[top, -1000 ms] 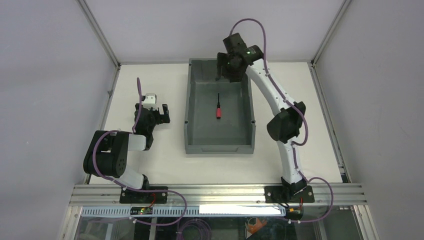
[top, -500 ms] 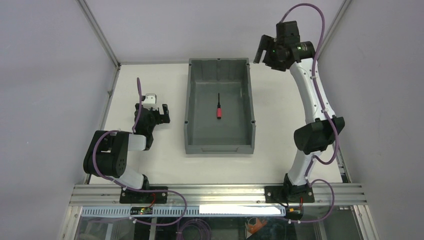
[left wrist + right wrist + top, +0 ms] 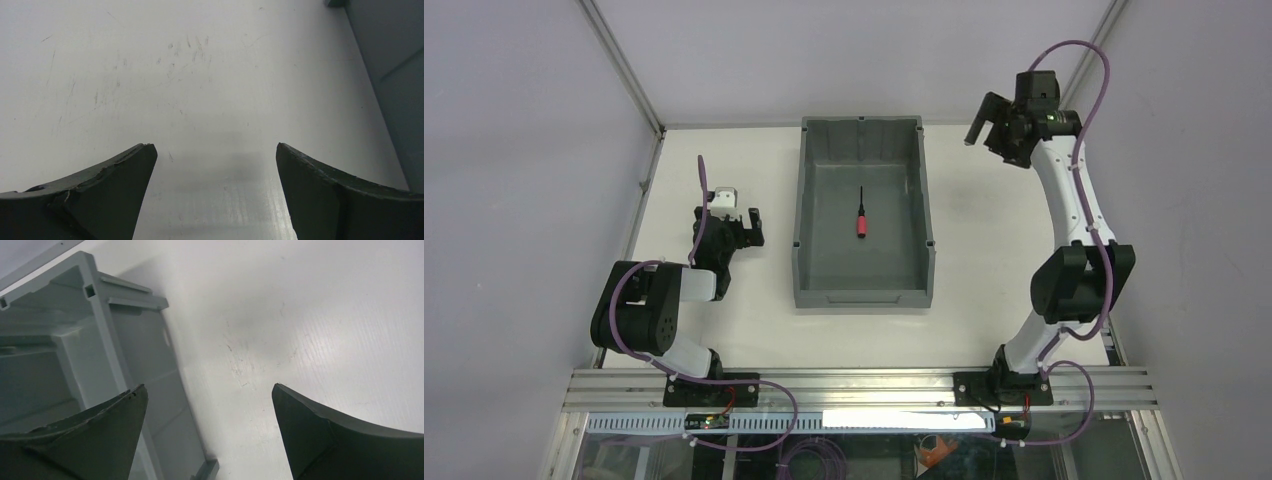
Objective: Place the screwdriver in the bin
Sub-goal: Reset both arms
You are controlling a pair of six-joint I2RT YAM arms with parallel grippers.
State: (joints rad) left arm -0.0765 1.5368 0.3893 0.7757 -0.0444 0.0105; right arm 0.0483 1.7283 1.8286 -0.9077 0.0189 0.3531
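Observation:
The small red-handled screwdriver [image 3: 861, 221] lies on the floor of the dark grey bin [image 3: 803, 215], near its middle, shaft pointing to the far wall. My right gripper [image 3: 986, 122] hangs high, right of the bin's far right corner, jaws open and empty. In the right wrist view that gripper [image 3: 209, 390] looks down on the bin's outer wall and rim [image 3: 95, 290]; the screwdriver is out of that view. My left gripper [image 3: 734, 221] rests low over the table, left of the bin, open and empty. The left wrist view shows this gripper [image 3: 215, 147] with the bin wall [image 3: 395, 65] at its right edge.
White table [image 3: 994, 250] spreads on both sides of the bin. Aluminium frame posts [image 3: 622, 65] and grey walls close in the back and sides. The arm bases sit on a rail [image 3: 854, 385] at the near edge.
My right arm has swung from over the bin's far wall out to the right, clear of the bin, with its jaws opening wider. The screwdriver and the left arm have not moved.

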